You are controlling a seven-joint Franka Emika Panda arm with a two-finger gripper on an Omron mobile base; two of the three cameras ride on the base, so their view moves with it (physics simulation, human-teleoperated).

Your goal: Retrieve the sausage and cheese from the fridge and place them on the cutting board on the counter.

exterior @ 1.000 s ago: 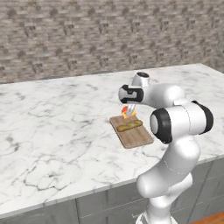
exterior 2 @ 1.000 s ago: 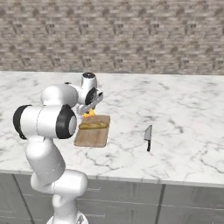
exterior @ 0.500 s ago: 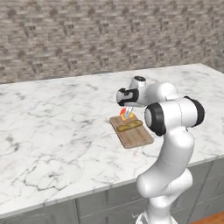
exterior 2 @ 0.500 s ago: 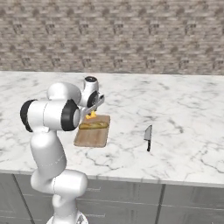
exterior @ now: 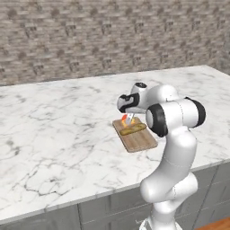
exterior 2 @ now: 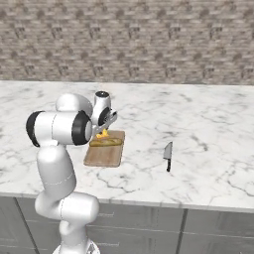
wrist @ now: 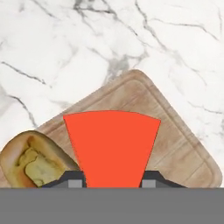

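Over the cutting board point(wrist: 183, 144), the cheese point(wrist: 113, 146) is pinched in the gripper point(wrist: 113, 177) beside a yellowish-tan food item point(wrist: 33, 159), which could get bumped if it's lowered carelessly.

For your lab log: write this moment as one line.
hand: shut on cheese | cheese: above board | board: yellowish roll lying on it | knife: on counter
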